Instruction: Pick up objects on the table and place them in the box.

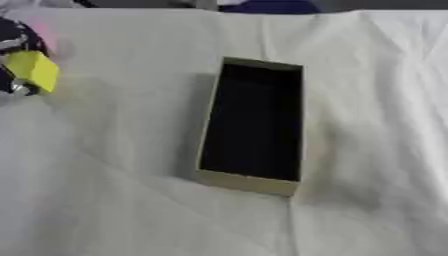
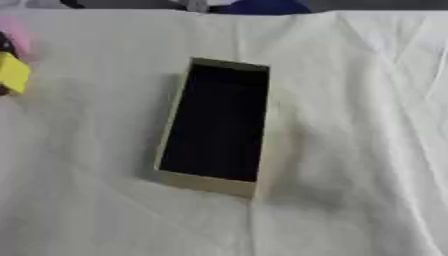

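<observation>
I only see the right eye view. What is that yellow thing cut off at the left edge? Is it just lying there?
Observer: No. The left eye view shows the yellow block up against the black left robot hand. I can't tell whether it is gripped.
Operator: Is anything else near it?
Observer: Yes, a silver part of the arm shows just below the block.

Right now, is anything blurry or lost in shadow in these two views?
Left eye view: soft all over; the box interior reads solid black, contents unreadable, and the left hand with the yellow object is smeared. Right eye view: same softness, with the box's shadow on the white cloth.
</observation>
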Robot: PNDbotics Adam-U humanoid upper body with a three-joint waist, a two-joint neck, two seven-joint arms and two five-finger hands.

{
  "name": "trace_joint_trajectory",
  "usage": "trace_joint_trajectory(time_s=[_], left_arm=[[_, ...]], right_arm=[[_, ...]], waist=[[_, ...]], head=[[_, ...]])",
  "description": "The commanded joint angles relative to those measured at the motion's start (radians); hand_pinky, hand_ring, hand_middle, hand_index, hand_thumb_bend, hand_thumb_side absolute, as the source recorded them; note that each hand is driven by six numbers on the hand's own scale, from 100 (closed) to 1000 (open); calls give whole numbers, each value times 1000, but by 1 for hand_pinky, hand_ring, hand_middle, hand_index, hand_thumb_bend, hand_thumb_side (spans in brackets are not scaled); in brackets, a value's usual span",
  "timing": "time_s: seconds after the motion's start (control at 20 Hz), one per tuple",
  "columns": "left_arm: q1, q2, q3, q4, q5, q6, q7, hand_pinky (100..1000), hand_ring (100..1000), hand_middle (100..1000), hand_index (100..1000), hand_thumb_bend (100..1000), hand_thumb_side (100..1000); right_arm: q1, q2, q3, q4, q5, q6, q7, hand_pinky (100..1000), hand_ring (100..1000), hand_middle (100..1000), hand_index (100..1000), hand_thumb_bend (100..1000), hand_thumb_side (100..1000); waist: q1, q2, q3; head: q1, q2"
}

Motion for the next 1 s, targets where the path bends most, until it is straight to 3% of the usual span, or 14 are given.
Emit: trace_joint_trajectory(time_s=[0.05, 0.25, 0.5, 1.0], left_arm=[[-30, 51, -22, -87, 49, -34, -5, 436, 568, 516, 643, 341, 100], [-57, 38, -85, -185, 109, -86, -2, 430, 561, 509, 638, 320, 100], [-99, -26, -140, -308, 184, -128, -27, 422, 553, 502, 635, 259, 100], [-177, -171, -274, -539, 323, -97, -166, 420, 545, 492, 625, 215, 100]], right_arm=[[-2, -26, -10, -17, 2, -5, -6, 825, 802, 573, 827, 100, 802], [0, -34, -12, -17, 0, -9, -10, 825, 802, 573, 827, 100, 800], [0, -42, -13, -17, -5, -12, -12, 824, 801, 575, 827, 100, 792], [-13, -62, -17, -17, -21, -20, -17, 824, 800, 579, 826, 100, 782]], waist=[[2, -24, 3], [3, -32, 6], [2, -43, 6], [5, -52, -3]], head=[[-8, 12], [-34, 24], [-59, 27], [-57, 15]])
